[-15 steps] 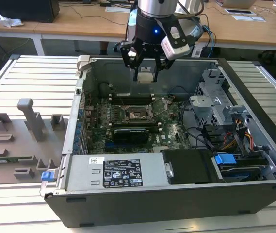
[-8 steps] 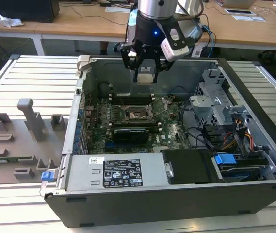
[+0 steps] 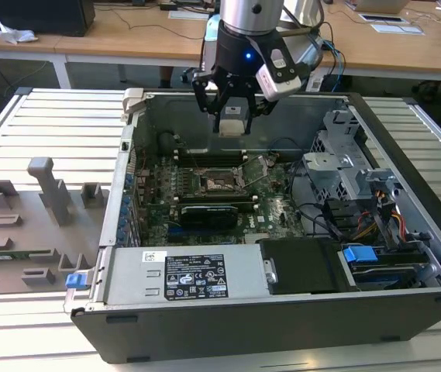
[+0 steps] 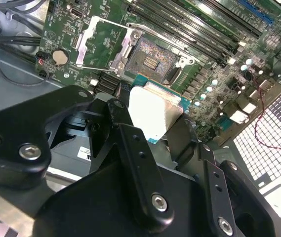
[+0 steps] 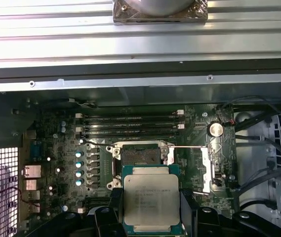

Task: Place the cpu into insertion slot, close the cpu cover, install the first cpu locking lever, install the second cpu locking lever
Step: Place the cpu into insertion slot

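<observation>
**Cpu gripped over the bare insertion slot**

In the exterior view, grey plastic fixtures lie at the left, beside the open computer case; over the green motherboard hangs the gripper, clamped on the cpu's edges; the cpu is clear of the insertion slot, whose cover is swung open; drive bays sit right.

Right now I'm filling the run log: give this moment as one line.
gripper: shut on cpu | cpu: held above motherboard, not seated | insertion slot: empty | cpu cover: open
</observation>
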Controlling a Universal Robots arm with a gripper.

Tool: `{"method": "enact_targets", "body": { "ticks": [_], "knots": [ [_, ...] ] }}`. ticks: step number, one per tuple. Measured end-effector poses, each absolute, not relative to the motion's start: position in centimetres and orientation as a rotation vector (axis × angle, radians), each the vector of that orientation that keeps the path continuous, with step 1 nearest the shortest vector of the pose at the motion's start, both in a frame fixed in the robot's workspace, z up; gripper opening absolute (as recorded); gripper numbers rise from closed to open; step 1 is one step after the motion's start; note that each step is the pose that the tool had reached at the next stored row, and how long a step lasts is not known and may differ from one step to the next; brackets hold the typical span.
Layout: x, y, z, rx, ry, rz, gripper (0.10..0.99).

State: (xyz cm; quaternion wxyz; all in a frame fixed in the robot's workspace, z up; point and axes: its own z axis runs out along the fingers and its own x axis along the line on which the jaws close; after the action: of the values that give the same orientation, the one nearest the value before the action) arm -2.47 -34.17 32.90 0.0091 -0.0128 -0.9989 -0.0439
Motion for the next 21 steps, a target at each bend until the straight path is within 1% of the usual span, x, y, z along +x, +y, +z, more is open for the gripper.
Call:
{"method": "enact_targets", "body": {
  "ticks": [21],
  "knots": [
    [-2.5,-34.2,31.4,-0.040,-3.120,-0.137,0.541]
  ]
}}
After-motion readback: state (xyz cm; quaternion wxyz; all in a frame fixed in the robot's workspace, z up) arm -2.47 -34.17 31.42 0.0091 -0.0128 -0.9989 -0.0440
